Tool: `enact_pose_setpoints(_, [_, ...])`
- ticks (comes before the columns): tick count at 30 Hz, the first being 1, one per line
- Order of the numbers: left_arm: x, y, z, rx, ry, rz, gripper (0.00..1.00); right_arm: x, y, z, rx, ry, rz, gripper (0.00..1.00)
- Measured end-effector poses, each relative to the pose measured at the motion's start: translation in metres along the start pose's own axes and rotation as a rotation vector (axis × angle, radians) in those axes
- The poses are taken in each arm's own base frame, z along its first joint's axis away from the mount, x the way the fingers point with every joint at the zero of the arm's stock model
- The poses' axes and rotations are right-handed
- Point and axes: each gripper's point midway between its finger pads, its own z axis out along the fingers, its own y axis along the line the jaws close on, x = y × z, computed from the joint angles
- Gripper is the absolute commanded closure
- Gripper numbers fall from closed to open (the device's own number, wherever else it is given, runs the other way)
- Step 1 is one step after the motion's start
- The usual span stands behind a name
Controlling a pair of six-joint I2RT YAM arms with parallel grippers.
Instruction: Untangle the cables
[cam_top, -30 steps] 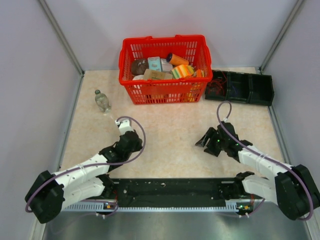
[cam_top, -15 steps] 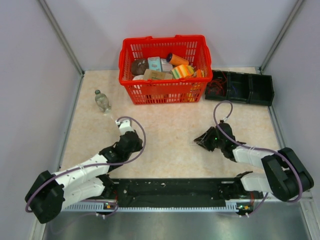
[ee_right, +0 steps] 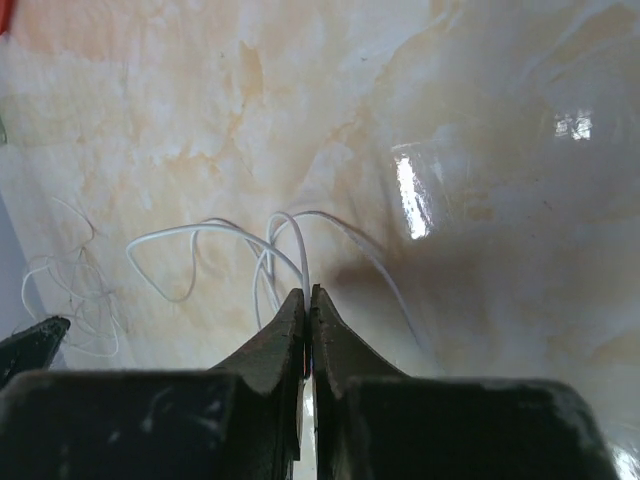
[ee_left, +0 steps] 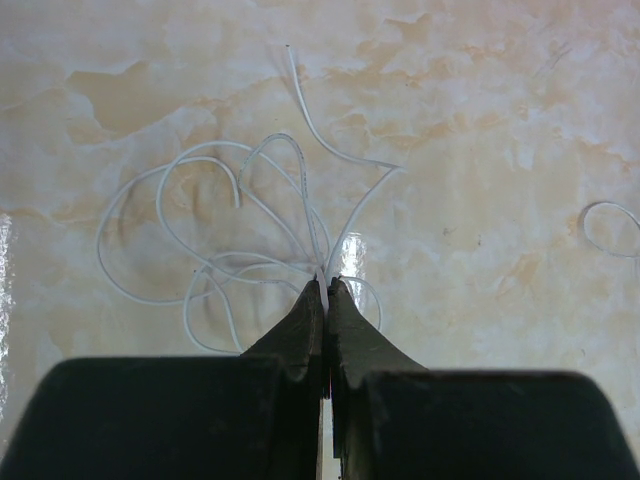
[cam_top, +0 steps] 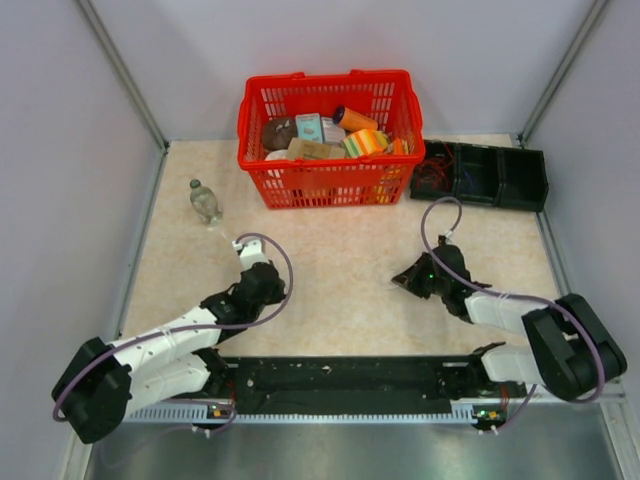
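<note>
Cables (ee_left: 318,258) first: thin white wires, looped and crossed over one another, lying flat on the beige marbled counter (cam_top: 340,250). The left claw (ee_left: 325,290) is clenched tight, jaws pressed together. Several white strands run straight into its tip, so it's gripping the cables right where the loops converge. Those loops fan out ahead of it and to its left, with one loose end pointing away up the counter. Off to the right, well apart from that tangle, a separate white loop (ee_left: 605,225) sits at the edge of the left wrist view.

Over to the right claw (ee_right: 307,295): jaws closed as well, pinching a white strand that arches up out of its tip. A few more curves spread across the counter just beyond it. A fainter tangle (ee_right: 75,285) of the same thin wire lies far off to the left in that view.

From above, the wires are too fine to make out. Both arms reach low over the counter, the left one towards the middle, with a clear plastic bottle (cam_top: 204,200) beyond its claw to the left. At the back stands a red basket (cam_top: 325,78) full of packaged goods. A black bin (cam_top: 520,180) sits just beside it on the right, with dark and reddish wires in its left compartment.
</note>
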Motion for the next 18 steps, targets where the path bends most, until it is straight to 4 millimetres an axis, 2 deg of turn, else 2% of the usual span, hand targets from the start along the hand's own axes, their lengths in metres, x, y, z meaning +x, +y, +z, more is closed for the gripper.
enact_pose_setpoints(2, [0.002, 0.001, 0.001, -0.005, 0.008, 0.004, 1.00, -0.004, 0.002, -0.008, 0.003, -0.013, -0.048, 1.00])
enact_pose_setpoints(4, [0.003, 0.002, 0.001, -0.006, 0.011, 0.005, 1.00, -0.015, 0.014, -0.019, -0.009, -0.043, -0.099, 1.00])
enact_pose_setpoints(7, [0.004, 0.002, 0.001, -0.005, 0.014, 0.006, 1.00, -0.043, 0.048, -0.042, -0.048, -0.126, -0.172, 1.00])
enact_pose_setpoints(9, [0.004, 0.001, 0.000, -0.003, 0.018, 0.007, 1.00, -0.067, 0.075, -0.068, -0.095, -0.218, -0.218, 1.00])
enact_pose_setpoints(11, [0.005, 0.000, 0.000, 0.002, 0.023, 0.009, 1.00, -0.084, 0.086, -0.088, -0.113, -0.284, -0.238, 1.00])
enact_pose_setpoints(14, [0.006, 0.000, 0.000, 0.008, 0.028, 0.014, 1.00, -0.113, 0.095, -0.120, -0.100, -0.387, -0.253, 1.00])
enact_pose_setpoints(18, [0.006, -0.001, 0.000, 0.011, 0.030, 0.021, 1.00, -0.152, 0.099, -0.148, -0.032, -0.483, -0.255, 1.00])
